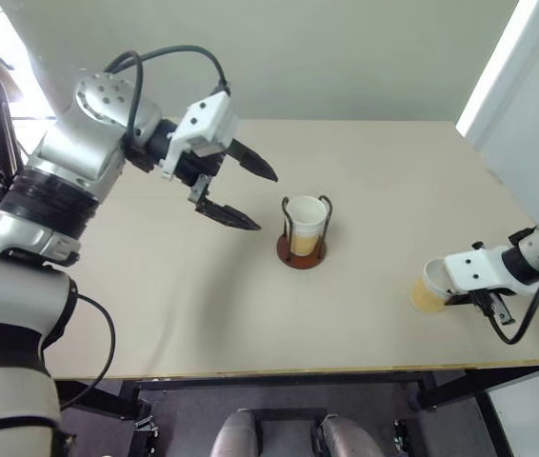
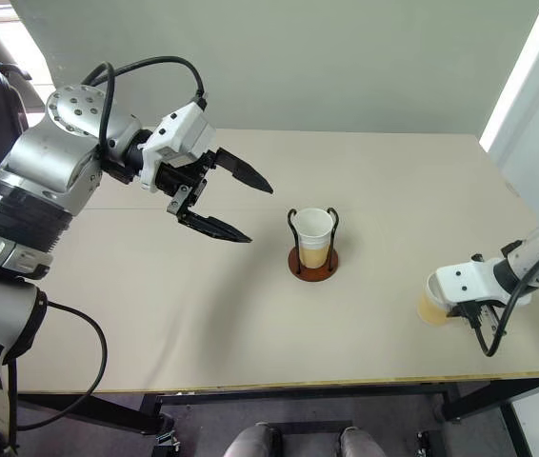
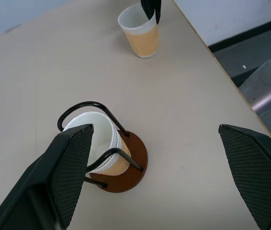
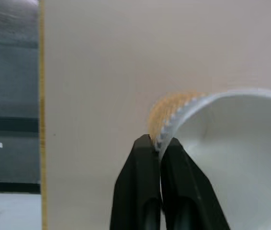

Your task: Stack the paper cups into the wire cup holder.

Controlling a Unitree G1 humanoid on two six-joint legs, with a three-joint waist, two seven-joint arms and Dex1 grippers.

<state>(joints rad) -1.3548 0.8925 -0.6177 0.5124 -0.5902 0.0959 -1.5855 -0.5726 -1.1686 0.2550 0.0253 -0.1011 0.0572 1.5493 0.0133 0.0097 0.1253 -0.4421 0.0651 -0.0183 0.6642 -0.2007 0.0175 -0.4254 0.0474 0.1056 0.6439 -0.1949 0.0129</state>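
The right tool (image 1: 438, 293) is clenched on the rim of a small tapered paper cup (image 1: 429, 288) with a white inside and tan-yellow lower wall. In the right wrist view the two black fingers (image 4: 147, 191) pinch the cup's wall at the lip, one finger inside and one outside. This cup stands near the desk's (image 1: 393, 171) front right corner, close to the edge, and looks slightly tilted in the grip.

The relation that matters: the wire cup holder (image 1: 304, 249) — a round reddish-brown disc base with two thin black wire loops standing upright — lies well apart from the held cup, toward the robot's left and a little farther back, near the desk's middle. Its axis is vertical, so the cup should probably arrive mouth up and come straight down between the loops.

The holder already carries a nested stack of white-and-tan cups (image 1: 306, 225), upright, rim about level with the wire tops; the stacked rims in the left wrist view suggest two.

The left tool (image 1: 244, 193) is released, jaws spread wide and holding nothing — it hovers just beside the holder on its left, nearer it than the right arm is.
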